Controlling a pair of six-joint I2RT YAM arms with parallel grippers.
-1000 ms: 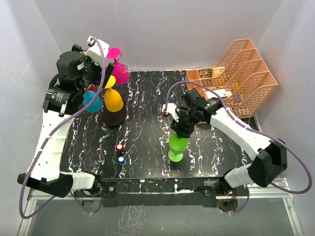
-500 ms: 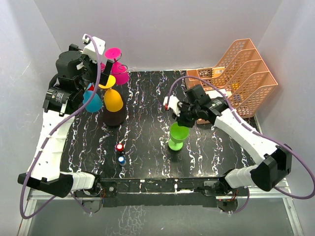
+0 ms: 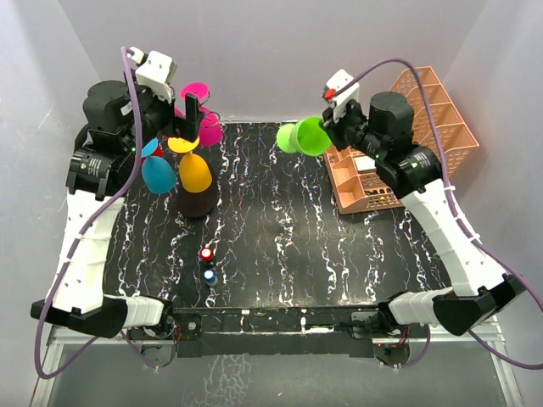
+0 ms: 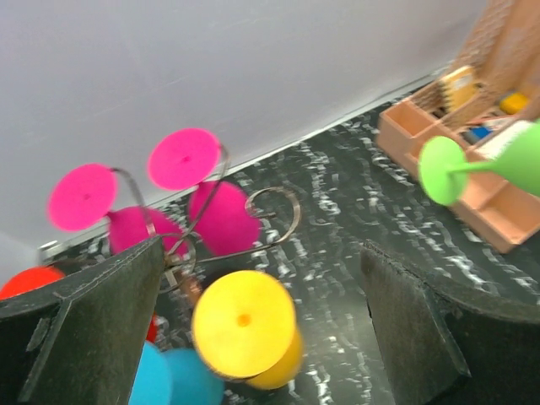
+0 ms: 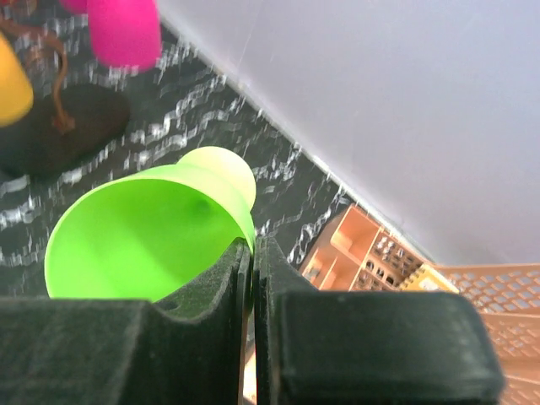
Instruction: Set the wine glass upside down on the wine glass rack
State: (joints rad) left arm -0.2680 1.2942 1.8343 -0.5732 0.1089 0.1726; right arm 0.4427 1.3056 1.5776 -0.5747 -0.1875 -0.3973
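Top: right gripper (image 3: 331,129) holds wine glass (image 3: 307,136) sideways, far, well right of wine glass rack (image 3: 197,203). Left wrist: left gripper (image 4: 261,247) wide, empty, over rack. Right wrist: jaws pinch bowl rim; transport step, next likely handing glass to left gripper.

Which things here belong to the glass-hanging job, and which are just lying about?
Belongs to the job:
green wine glass
right gripper, pinching its rim
wine glass rack

Just lying about:
peach basket rack
small red piece
small blue piece
yellow glass, already hanging on the rack among others
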